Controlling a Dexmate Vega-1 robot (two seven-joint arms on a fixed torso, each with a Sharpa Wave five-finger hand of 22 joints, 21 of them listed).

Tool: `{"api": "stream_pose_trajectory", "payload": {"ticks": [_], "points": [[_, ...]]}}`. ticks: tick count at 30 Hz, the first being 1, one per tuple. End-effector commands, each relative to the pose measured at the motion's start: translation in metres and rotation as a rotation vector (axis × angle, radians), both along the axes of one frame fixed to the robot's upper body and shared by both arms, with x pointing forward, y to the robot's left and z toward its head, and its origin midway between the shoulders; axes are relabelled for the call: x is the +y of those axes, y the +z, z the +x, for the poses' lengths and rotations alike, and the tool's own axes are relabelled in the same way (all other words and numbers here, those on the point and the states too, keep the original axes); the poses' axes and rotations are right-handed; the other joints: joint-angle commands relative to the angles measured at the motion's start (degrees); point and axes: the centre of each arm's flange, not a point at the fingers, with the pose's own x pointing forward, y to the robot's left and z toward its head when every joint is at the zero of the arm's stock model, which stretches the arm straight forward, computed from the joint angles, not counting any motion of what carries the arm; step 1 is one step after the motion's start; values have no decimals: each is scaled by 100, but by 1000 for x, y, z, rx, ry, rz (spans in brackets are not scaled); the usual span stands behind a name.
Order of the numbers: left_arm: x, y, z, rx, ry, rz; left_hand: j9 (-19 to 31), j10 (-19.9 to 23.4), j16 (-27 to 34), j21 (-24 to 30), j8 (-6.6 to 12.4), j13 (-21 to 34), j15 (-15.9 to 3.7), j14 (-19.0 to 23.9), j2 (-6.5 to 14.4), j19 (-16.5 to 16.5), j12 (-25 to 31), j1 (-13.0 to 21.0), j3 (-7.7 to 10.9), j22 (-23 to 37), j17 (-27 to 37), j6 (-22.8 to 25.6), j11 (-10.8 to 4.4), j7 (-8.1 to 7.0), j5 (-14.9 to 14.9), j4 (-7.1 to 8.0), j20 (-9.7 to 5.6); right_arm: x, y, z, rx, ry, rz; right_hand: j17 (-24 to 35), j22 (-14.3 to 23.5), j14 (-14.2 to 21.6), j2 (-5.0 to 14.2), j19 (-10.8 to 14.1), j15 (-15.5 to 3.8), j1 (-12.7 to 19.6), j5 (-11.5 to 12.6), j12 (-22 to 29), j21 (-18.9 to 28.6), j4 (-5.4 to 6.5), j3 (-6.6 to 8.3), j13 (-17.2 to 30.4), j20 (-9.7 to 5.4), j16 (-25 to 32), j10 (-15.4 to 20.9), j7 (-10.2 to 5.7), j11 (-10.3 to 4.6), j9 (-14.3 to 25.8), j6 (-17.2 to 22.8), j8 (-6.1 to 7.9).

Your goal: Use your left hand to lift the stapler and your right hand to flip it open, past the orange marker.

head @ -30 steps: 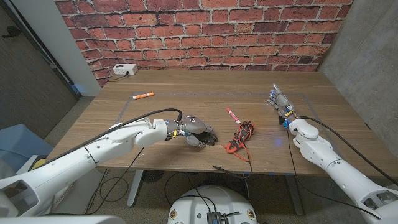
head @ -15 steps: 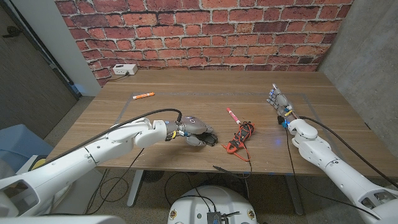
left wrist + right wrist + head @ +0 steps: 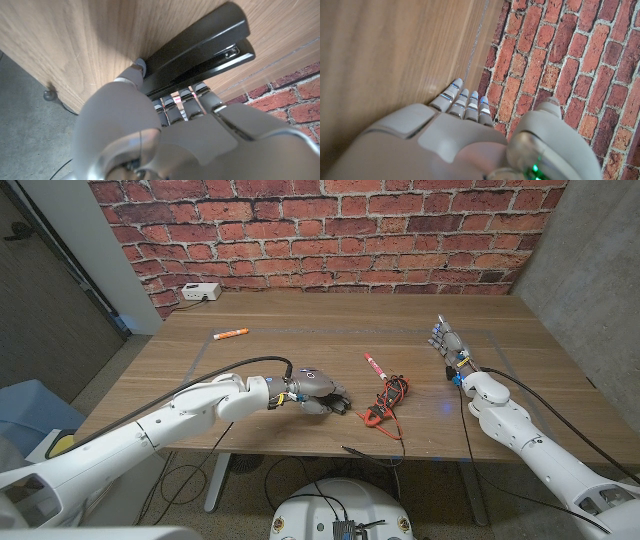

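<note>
No writing can be read on anything; the black stapler (image 3: 200, 47) lies toward the table's (image 3: 300, 320) front edge, left of the middle, gripped by the left hand (image 3: 312, 391), thumb on one side, fingers (image 3: 186, 95) on the other; the right hand (image 3: 447, 340) stands near the right edge, fingers straight, holding nothing; the red clamp meter with its leads and the red-and-white marker lie between them; the orange marker (image 3: 231, 334) lies toward the far left corner; nothing has shifted since the earlier frames.
</note>
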Motion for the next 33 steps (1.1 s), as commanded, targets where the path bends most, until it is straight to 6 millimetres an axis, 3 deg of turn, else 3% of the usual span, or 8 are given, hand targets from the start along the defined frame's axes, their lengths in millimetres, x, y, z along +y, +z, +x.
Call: {"api": "stream_pose_trajectory", "payload": {"ticks": [1, 8, 11, 12, 15, 19, 22, 33], "points": [[6, -2, -1, -24, -16, -73, 154, 217, 195, 254, 201, 140, -1103, 379, 205, 143, 142, 417, -70, 155, 185, 216, -25, -19, 17, 8, -243, -1, -3, 0, 5, 1, 0, 21, 7, -29, -8, 27, -56, 7, -6, 15, 14, -14, 12, 11, 93, 22, 14, -7, -4, 15, -7, -1], [10, 7, -5, -52, -24, -125, 229, 285, 198, 369, 295, 212, -1102, 433, 190, 131, 202, 508, -111, 229, 241, 317, -39, -27, 30, 18, -275, -2, -2, 0, 3, 1, 0, 21, 7, -29, -16, 25, -51, 2, -9, 14, 13, -16, 10, 11, 95, 22, 13, -6, -1, 16, -3, 1], [14, 9, -6, -76, -46, -170, 303, 487, 234, 484, 434, 281, -1095, 613, 191, 158, 314, 557, -144, 272, 287, 533, -25, -56, 44, 45, -281, -2, -2, 0, 2, 2, -1, 21, 8, -23, -18, 25, -48, -1, -10, 14, 13, -15, 10, 11, 96, 25, 14, -6, 1, 16, -2, 1], [15, 10, -7, -86, -57, -184, 377, 729, 244, 661, 585, 344, -1113, 863, 196, 288, 414, 613, -136, 313, 280, 770, -25, -85, 64, 53, -342, -2, -2, 0, 2, 3, 0, 21, 8, -23, -19, 26, -50, -2, -10, 15, 13, -15, 10, 11, 96, 26, 15, -7, 0, 15, -2, 1], [17, 11, -8, -104, -79, -223, 469, 1019, 338, 907, 738, 414, -1123, 1212, 224, 442, 502, 752, -144, 369, 322, 981, -43, -44, 79, 37, -385, -2, -2, 0, 2, 3, 1, 21, 8, -25, -19, 26, -54, -4, -10, 13, 13, -15, 11, 11, 97, 25, 12, -10, 0, 16, 1, 3], [18, 12, -10, -110, -84, -246, 528, 1123, 342, 1038, 800, 456, -1123, 1332, 263, 448, 525, 853, -136, 419, 309, 1033, -26, -41, 79, 38, -399, -2, -2, 0, 2, 2, 5, 21, 8, -27, -20, 26, -57, -9, -11, 14, 14, -14, 11, 10, 98, 25, 14, -10, -3, 16, -2, 1], [19, 12, -10, -119, -92, -272, 542, 1511, 365, 1397, 1023, 581, -1119, 1620, 337, 416, 625, 961, -87, 565, 330, 1556, 11, 7, 32, 127, -358, -2, -3, 0, 3, 3, 4, 21, 8, -30, -20, 22, -58, -12, -12, 13, 12, -14, 13, 10, 94, 25, 12, -16, -5, 16, -28, -9], [19, 11, -14, -160, -88, -345, 485, 1972, 384, 1853, 1105, 615, -1115, 2146, 301, 574, 689, 910, -70, 695, 258, 1820, -87, -28, -67, 194, -423, -4, -4, -2, 0, 6, 7, 22, 8, -30, -21, 25, -53, -20, -13, 14, 14, -13, 15, 10, 94, 28, 14, -14, -7, 16, -41, -11]]}}
